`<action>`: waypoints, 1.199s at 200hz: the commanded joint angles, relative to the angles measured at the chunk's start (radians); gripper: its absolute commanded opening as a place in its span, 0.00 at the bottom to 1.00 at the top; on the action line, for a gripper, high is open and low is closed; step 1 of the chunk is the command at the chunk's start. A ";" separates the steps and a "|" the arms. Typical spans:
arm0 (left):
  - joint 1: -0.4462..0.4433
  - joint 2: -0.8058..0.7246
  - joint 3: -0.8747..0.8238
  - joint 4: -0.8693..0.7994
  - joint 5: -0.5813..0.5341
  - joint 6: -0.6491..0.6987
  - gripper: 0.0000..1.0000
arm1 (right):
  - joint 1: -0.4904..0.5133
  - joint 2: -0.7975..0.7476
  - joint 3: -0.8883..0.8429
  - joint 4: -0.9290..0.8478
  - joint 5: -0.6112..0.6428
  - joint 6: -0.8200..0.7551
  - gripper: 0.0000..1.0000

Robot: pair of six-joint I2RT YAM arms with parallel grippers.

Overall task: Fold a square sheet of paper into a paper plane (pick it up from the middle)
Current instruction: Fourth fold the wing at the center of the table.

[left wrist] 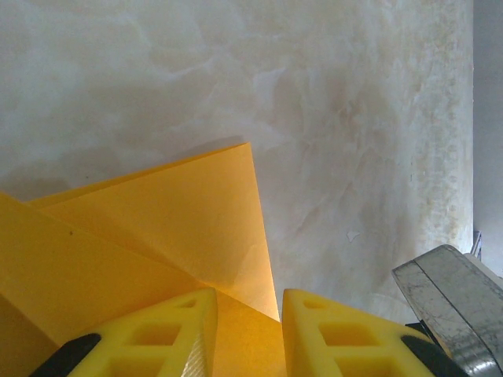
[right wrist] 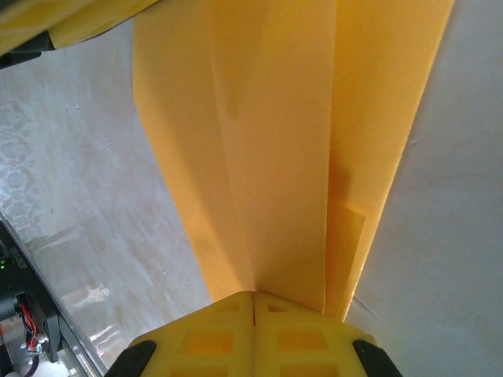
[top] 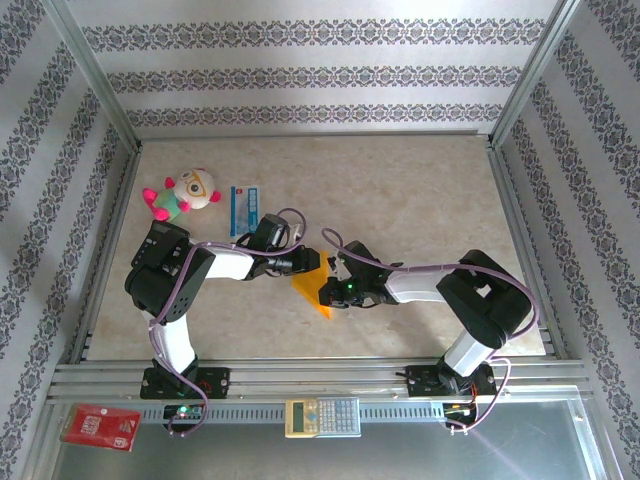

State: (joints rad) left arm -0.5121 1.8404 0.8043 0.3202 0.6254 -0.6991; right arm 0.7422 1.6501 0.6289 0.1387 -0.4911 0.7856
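The sheet of paper (top: pixel 311 291) is held up just over the middle of the counter (top: pixel 420 190), between the two arms and partly folded. The left wrist view shows layered flaps ending in a sharp corner (left wrist: pixel 248 147), and the right wrist view shows long creases running away from the fingers. The right pincer (right wrist: pixel 253 305) is shut tight on the sheet, its yellow pads meeting at a seam from which the paper (right wrist: pixel 275 157) rises. The left pincer (left wrist: pixel 247 318) stands narrowly apart, with orange paper (left wrist: pixel 157 236) showing in the gap and under its fingers. Whether it is actually nipping the sheet cannot be told. In the top view the two pincers, left (top: pixel 300 263) and right (top: pixel 336 290), sit close together at opposite edges of the paper. The paper looks very light, thin and limp, likely to sag or curl away from any single hold, and easy to crumple or tear if the arms pull against each other. It would probably be best held on a doubled, creased edge, where the layers are stiffer, with the hold kept near the fold line being worked.
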 commanded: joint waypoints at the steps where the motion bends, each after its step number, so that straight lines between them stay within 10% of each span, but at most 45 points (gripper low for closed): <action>1: 0.018 0.021 -0.022 -0.138 -0.084 0.034 0.30 | 0.009 0.027 -0.062 -0.103 0.070 -0.006 0.00; 174: 0.018 0.031 -0.012 -0.176 -0.117 0.049 0.30 | 0.104 -0.115 -0.159 -0.126 0.023 0.013 0.00; 240: 0.018 0.035 -0.009 -0.170 -0.112 0.043 0.30 | -0.003 -0.202 -0.032 -0.084 -0.063 -0.006 0.00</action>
State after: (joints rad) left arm -0.5121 1.8400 0.8181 0.2852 0.6224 -0.6868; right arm 0.7631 1.4708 0.5255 0.0715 -0.5056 0.7921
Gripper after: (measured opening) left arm 0.298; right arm 0.049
